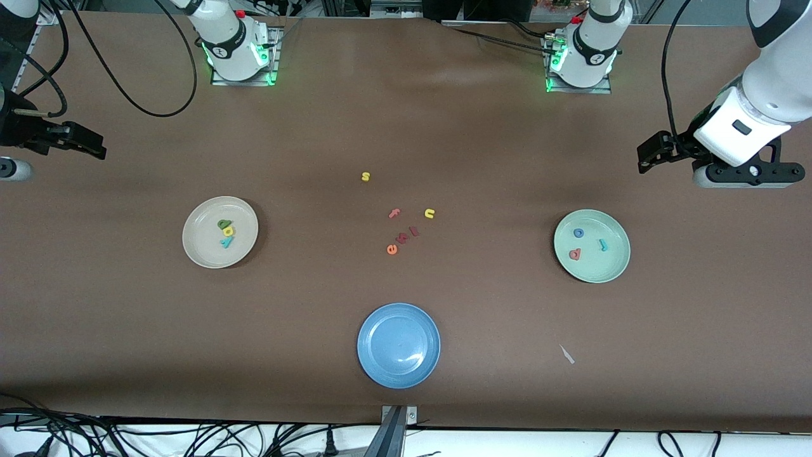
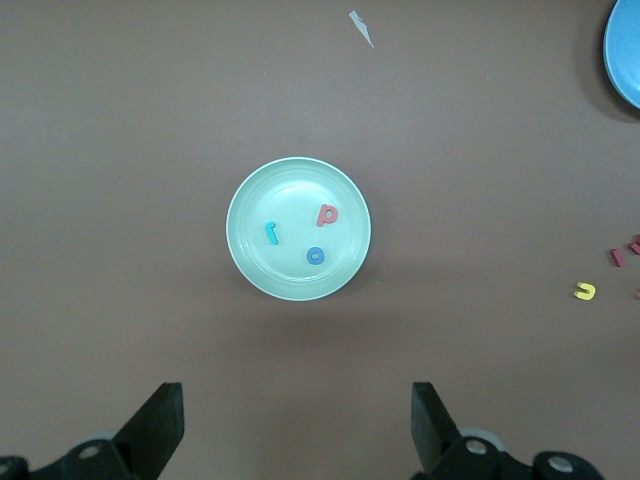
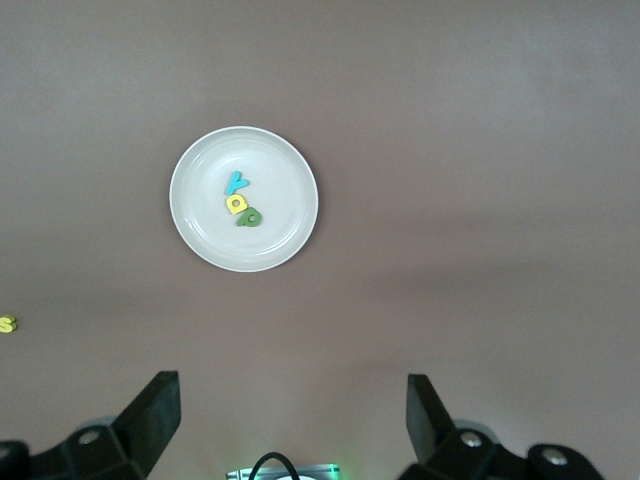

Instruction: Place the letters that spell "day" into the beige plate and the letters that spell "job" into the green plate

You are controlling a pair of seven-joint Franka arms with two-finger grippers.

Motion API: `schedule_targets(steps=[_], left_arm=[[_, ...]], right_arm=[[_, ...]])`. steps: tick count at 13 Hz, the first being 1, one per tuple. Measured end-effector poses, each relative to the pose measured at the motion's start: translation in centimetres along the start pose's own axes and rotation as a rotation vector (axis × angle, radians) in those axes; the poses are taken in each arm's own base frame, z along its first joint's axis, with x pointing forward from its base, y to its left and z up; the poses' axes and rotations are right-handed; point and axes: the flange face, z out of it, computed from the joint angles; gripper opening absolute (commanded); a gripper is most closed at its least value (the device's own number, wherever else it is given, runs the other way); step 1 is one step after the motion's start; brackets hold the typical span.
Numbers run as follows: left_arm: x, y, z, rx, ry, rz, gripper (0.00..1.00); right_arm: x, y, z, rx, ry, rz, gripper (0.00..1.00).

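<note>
Your left hand (image 2: pixel 295 430) and right hand (image 3: pixel 290 425) hang wide open and empty, each raised above its filled plate: green plate (image 1: pixel 618 263) and beige plate (image 1: pixel 196 251).

The blue plate (image 2: pixel 627 50) is cut off by the edge of the left wrist view, only a slice of its rim showing. In the right wrist view a yellow letter (image 3: pixel 7 324) is clipped at the edge. The loose red letters (image 1: pixel 401 239) mid-table are too small to read surely.
</note>
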Motion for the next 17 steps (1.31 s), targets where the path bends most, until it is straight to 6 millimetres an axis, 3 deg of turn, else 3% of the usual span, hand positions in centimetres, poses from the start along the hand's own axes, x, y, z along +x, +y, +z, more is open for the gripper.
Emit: schedule_targets(steps=[17], left_arm=[[0.02,-0.13,0.00,0.000,0.000,-0.002,1.00]], right_arm=[[0.48,-0.41,0.78,0.000,-0.014,-0.008,1.00]])
